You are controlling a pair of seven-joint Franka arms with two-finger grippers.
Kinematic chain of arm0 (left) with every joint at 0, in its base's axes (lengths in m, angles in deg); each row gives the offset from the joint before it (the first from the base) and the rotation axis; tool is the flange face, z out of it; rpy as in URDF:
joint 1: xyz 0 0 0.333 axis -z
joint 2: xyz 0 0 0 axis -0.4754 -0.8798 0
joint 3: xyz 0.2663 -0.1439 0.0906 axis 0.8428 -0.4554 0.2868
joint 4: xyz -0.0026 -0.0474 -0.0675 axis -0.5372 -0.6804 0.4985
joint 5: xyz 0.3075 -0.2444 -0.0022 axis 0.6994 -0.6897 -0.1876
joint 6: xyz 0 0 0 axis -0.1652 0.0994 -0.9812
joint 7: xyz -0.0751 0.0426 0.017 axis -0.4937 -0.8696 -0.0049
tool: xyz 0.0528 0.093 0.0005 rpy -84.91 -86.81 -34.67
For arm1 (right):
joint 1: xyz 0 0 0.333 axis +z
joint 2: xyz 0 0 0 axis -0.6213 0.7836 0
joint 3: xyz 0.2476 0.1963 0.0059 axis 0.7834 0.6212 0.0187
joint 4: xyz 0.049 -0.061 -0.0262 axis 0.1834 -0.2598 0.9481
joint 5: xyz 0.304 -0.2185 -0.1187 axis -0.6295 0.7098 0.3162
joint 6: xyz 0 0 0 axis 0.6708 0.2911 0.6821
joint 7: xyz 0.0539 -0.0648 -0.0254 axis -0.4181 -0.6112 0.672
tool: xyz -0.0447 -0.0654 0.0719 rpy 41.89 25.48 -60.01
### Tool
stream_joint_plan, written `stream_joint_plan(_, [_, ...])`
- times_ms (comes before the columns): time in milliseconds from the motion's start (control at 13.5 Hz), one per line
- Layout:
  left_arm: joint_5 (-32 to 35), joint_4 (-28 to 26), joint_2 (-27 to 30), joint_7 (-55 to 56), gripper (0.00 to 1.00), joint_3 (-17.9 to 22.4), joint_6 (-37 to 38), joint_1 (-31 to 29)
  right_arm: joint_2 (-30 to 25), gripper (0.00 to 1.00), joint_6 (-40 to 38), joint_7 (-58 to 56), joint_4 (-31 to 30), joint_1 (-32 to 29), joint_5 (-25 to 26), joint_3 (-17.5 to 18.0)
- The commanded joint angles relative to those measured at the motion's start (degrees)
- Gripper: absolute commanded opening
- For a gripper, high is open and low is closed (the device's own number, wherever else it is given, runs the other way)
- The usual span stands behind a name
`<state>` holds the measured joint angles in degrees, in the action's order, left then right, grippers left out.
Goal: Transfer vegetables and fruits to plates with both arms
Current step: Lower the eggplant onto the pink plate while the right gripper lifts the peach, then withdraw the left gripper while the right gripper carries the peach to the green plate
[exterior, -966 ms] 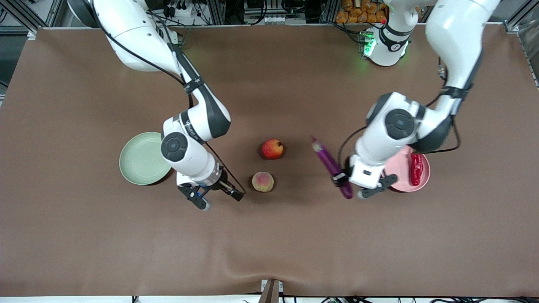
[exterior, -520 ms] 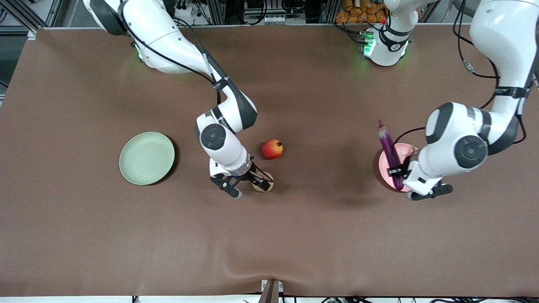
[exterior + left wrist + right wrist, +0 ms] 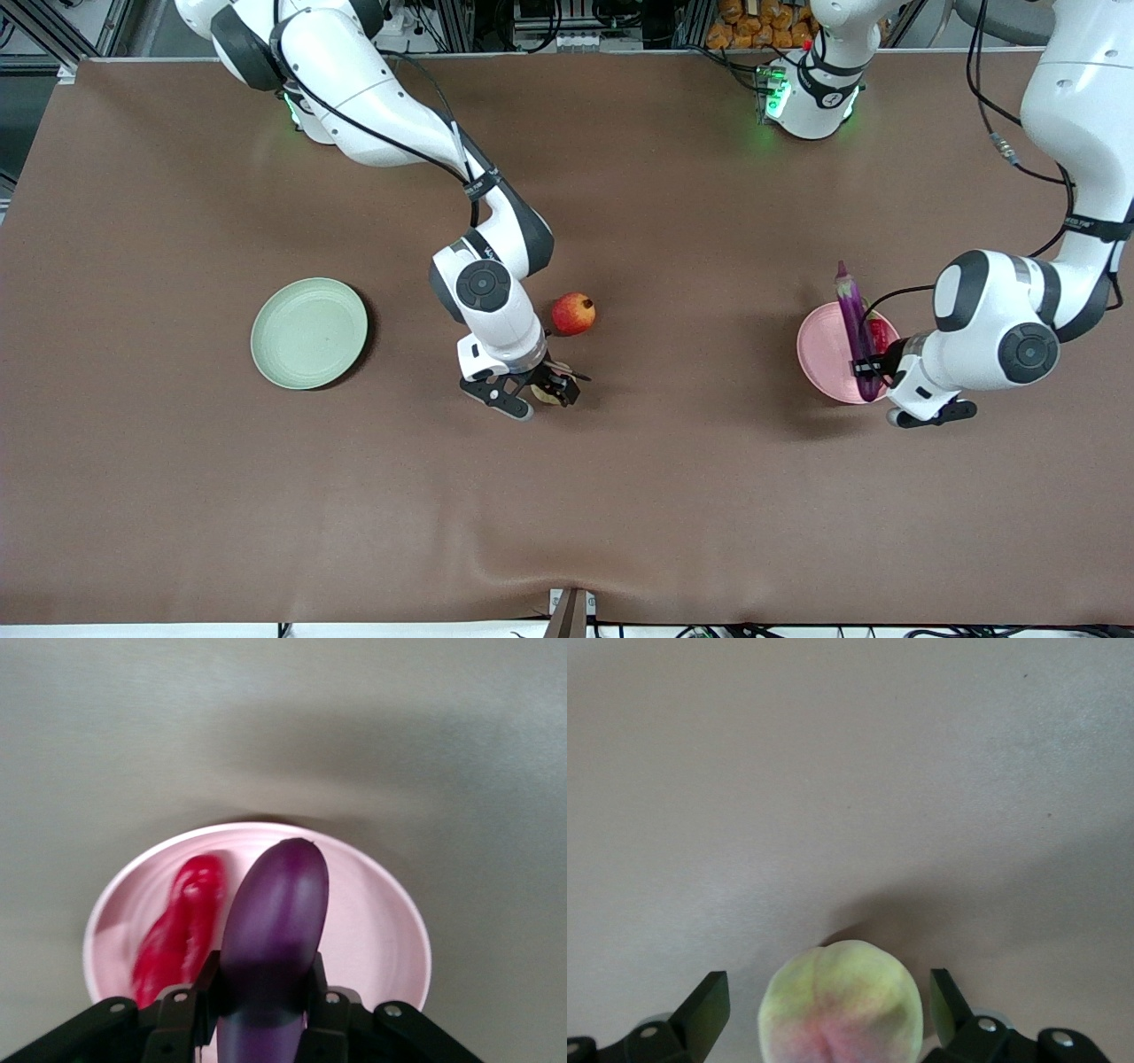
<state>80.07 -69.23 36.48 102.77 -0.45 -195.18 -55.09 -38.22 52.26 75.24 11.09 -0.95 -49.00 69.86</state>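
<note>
My left gripper [image 3: 866, 368] [image 3: 263, 992] is shut on the long purple eggplant [image 3: 852, 310] [image 3: 270, 921] and holds it over the pale pink plate [image 3: 819, 350] [image 3: 381, 930]. The red chili pepper [image 3: 878, 333] [image 3: 177, 930] lies on that plate beside the eggplant. My right gripper [image 3: 532, 397] [image 3: 826, 1005] is open, one finger on each side of the yellowish-pink peach [image 3: 547, 397] [image 3: 842, 997], with gaps between fingers and fruit. The peach rests on the table. The red-yellow pomegranate-like fruit [image 3: 573, 314] lies just farther from the front camera than the peach.
The pale green plate [image 3: 308, 333] holds nothing and sits toward the right arm's end of the table. A brown mat [image 3: 567, 496] covers the table.
The right gripper has moved from beside the green plate to the peach and now straddles it. The left arm has carried the eggplant sideways to over the pink plate.
</note>
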Motion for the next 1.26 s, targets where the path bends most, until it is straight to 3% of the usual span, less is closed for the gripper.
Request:
stream_joint_plan(0, [1.5, 0.7, -1.7, 1.3, 0.31, -0.6, -1.6, 0.3, 1.9, 1.0, -0.3, 1.1, 1.7, 1.1, 1.0, -0.3])
stream_joint_plan(74, [1.5, 0.9, -1.7, 1.3, 0.57, -0.6, -1.6, 0.4, 2.0, 1.0, -0.3, 1.2, 1.7, 2.0, 0.9, -0.3])
stream_joint_plan(149, [1.5, 0.9, -1.5, 1.4, 0.92, -0.6, -1.6, 0.4, 2.0, 1.0, -0.4, 1.2, 1.7, 2.3, 0.8, -0.3])
stream_joint_plan(223, [1.6, 1.0, -1.0, 1.4, 1.0, -0.7, -1.6, 0.4, 2.0, 1.0, -0.4, 1.5, 1.6, 2.3, 0.7, -0.3])
stream_joint_plan(297, [1.6, 1.0, -0.7, 1.4, 1.0, -0.7, -1.2, 0.3, 2.0, 1.0, -0.4, 2.4, 1.7, 2.3, 0.8, -0.3])
stream_joint_plan(372, [1.6, 1.0, 0.1, 1.4, 1.0, -0.8, -1.0, 0.3, 2.0, 0.8, -0.4, 2.0, 1.6, 2.2, 1.4, -0.3])
stream_joint_plan(446, [1.5, 1.0, 1.5, 1.4, 1.0, -1.0, -0.8, 0.2, 1.8, 0.32, -0.5, 1.8, 1.7, 1.8, 1.3, -0.3])
stream_joint_plan(520, [1.5, 1.0, 3.7, 1.3, 1.0, -1.1, -0.1, 0.2, 1.7, 0.02, -1.3, 1.4, 1.7, 1.2, 1.2, -0.3])
stream_joint_plan(817, [1.0, 3.6, 12.9, 0.8, 1.0, -3.3, 6.2, 0.0, -2.5, 0.0, -17.4, -7.0, 3.1, -5.2, 0.4, 0.7])
stream_joint_plan(1189, [-0.2, 18.2, 17.3, 0.6, 1.0, -7.0, 24.1, -0.1, -11.4, 0.0, -35.6, -18.6, 2.4, -14.0, -2.4, 0.6])
